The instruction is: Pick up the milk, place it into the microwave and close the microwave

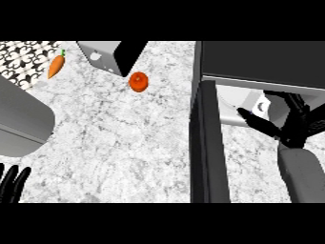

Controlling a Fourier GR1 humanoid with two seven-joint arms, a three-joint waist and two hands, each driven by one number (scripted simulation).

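Note:
The microwave (pixel 270 59) stands at the right with its dark door (pixel 208 143) swung open toward me. Inside its light cavity stands the milk (pixel 258 104), a small white-grey carton, partly hidden. My right hand (pixel 295 126) reaches into the cavity from the lower right. Its thumb runs along the carton's near side and its fingers curl round the far side, so it is shut on the milk. At the lower left edge my left hand (pixel 3 183) rests open, fingers up, far from the microwave.
A carrot (pixel 55 66) lies at the upper left and a round orange-red fruit (pixel 138 81) sits on the marble counter (pixel 116 143). A grey and black appliance (pixel 112 55) stands at the back. A large grey rounded body (pixel 10 119) fills the left side.

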